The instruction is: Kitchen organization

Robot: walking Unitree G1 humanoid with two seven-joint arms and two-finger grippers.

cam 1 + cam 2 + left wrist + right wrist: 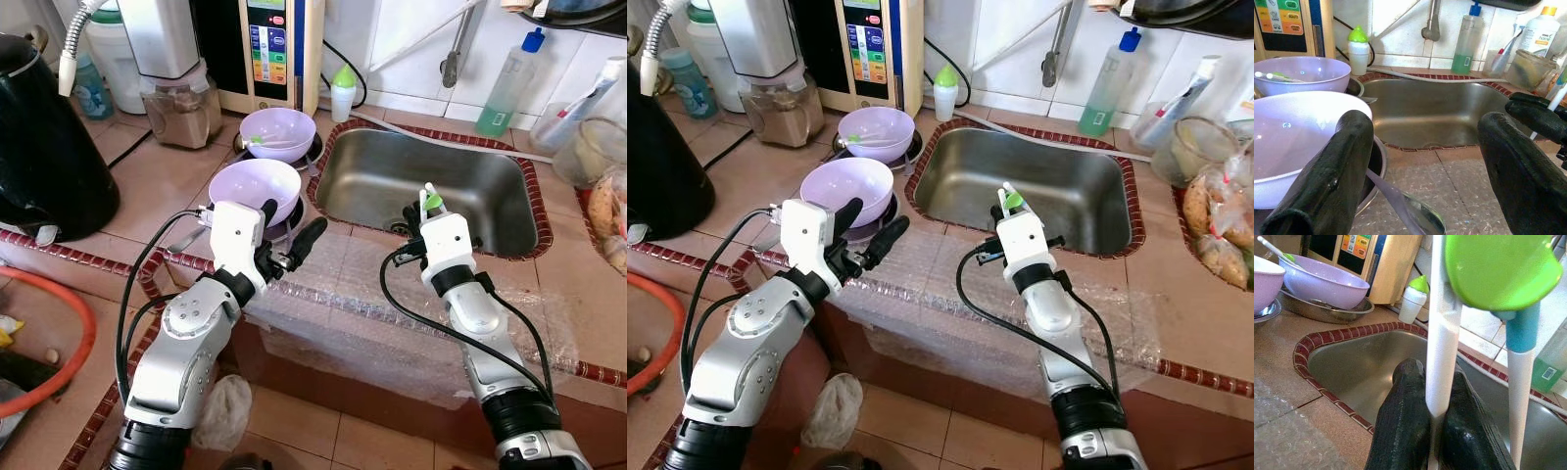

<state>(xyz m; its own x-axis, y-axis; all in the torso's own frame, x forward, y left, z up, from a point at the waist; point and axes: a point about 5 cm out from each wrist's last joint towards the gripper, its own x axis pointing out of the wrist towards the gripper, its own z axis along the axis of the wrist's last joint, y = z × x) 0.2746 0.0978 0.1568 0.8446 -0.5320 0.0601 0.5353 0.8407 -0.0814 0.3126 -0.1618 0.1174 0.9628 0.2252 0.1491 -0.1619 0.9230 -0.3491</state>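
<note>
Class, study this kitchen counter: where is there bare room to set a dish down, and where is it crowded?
Free: the tiled patch between the black kettle and the lilac bowls, and the sink basin. Crowded: the back wall by the blender and the corner right of the sink with bottles.

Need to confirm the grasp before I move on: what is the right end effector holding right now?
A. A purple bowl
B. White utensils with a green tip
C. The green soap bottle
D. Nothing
B: the right end effector is shut on the white utensils, at the sink edge.
</note>
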